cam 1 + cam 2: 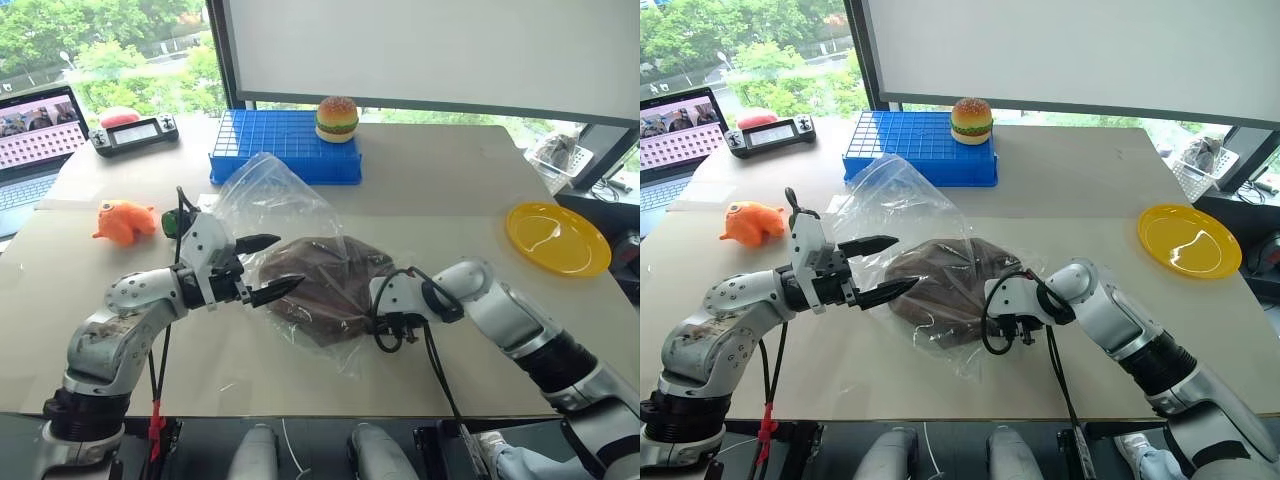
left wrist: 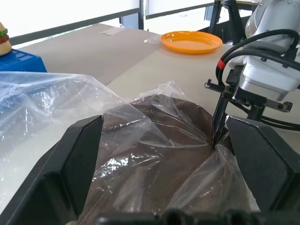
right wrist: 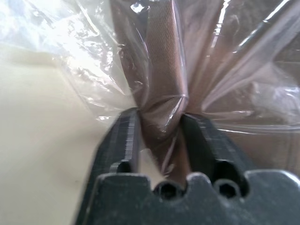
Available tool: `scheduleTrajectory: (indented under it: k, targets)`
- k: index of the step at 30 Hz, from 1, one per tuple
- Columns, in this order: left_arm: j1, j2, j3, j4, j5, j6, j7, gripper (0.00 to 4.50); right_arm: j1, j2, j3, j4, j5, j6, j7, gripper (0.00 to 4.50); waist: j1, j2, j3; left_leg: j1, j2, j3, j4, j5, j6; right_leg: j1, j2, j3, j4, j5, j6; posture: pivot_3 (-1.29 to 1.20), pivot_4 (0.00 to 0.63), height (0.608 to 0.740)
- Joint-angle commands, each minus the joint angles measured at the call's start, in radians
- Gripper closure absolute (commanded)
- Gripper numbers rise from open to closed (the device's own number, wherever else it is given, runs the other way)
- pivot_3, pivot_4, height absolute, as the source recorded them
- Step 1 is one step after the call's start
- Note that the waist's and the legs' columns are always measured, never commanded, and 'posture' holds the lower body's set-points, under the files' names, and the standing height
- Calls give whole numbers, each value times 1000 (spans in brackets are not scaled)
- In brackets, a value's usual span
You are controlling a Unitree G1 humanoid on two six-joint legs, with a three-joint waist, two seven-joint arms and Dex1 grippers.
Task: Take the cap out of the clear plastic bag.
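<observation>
On beige table (image 1: 450, 180), window behind, bagged cap (image 1: 325, 280)

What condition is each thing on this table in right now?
cap: inside the bag, pinched through the plastic.
clear plastic bag: crumpled, lying on the table.
right gripper: shut on bag and cap.
left gripper: open by the bag.
yellow plate: empty.
laptop: on.

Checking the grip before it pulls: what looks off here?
The right gripper has pinched the clear plastic bag and a fold of the cap together, so pulling may drag both.
</observation>
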Motion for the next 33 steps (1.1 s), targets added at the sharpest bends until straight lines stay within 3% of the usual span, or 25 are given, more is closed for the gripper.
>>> scheduleTrajectory:
  k: [1,2,5,9,14,18,21,26,29,33]
  targets:
    - [-7,3,13,-37,-6,-13,6,0,48,10,62,80,-79,9,-18,4224,0,-1,-1,2,0,0,0,0,0,1,0,0,0,0,0,0,150,735]
    - [-5,3,14,-40,-6,-12,7,0,51,13,61,80,-87,8,-20,4476,0,-1,-1,2,0,0,0,0,0,2,0,0,0,0,0,0,150,735]
    - [-3,0,12,-42,-7,-11,12,0,53,31,53,87,-114,-30,-62,4476,-2,-5,-3,2,0,0,0,0,0,2,0,0,0,0,0,0,150,735]
    - [-13,-7,0,-33,-2,-12,16,0,43,29,25,83,-141,-222,-116,4476,-9,-7,-4,3,1,0,0,0,0,2,0,0,0,0,0,0,150,735]
    - [-36,-20,-29,-8,5,-15,5,0,-21,-79,-44,130,-78,-786,-80,4476,-9,-3,2,0,0,1,0,0,0,0,0,1,0,0,0,0,150,735]
    - [-52,-27,-41,10,9,-20,-2,0,-94,-131,-37,287,-30,-1052,-1,4476,-4,0,6,-9,0,1,-2,0,0,-9,0,1,-1,0,0,0,150,735]
    - [-74,-38,-55,37,20,-30,-14,0,-279,-132,12,648,-173,-1346,-40,4476,-5,1,9,-16,0,1,-2,0,1,-17,-1,1,1,5,-8,0,150,735]
    - [-90,-50,-67,65,38,-47,-25,0,-587,-114,174,1018,-688,-1592,-444,4476,-4,7,17,-16,-1,1,-2,0,0,-17,-2,1,1,5,-8,0,150,735]
    - [-96,-57,-70,73,44,-51,-26,0,-762,-73,407,1117,-1079,-1525,-886,4476,-5,8,18,-16,-1,1,-5,1,-1,-18,-2,1,2,5,-9,0,150,735]
    - [-90,-60,-68,63,46,-50,-24,0,-881,33,701,1215,-1418,-1404,-1421,4476,-11,8,18,-20,-2,1,-7,4,-6,-27,-2,3,5,5,-10,0,150,735]
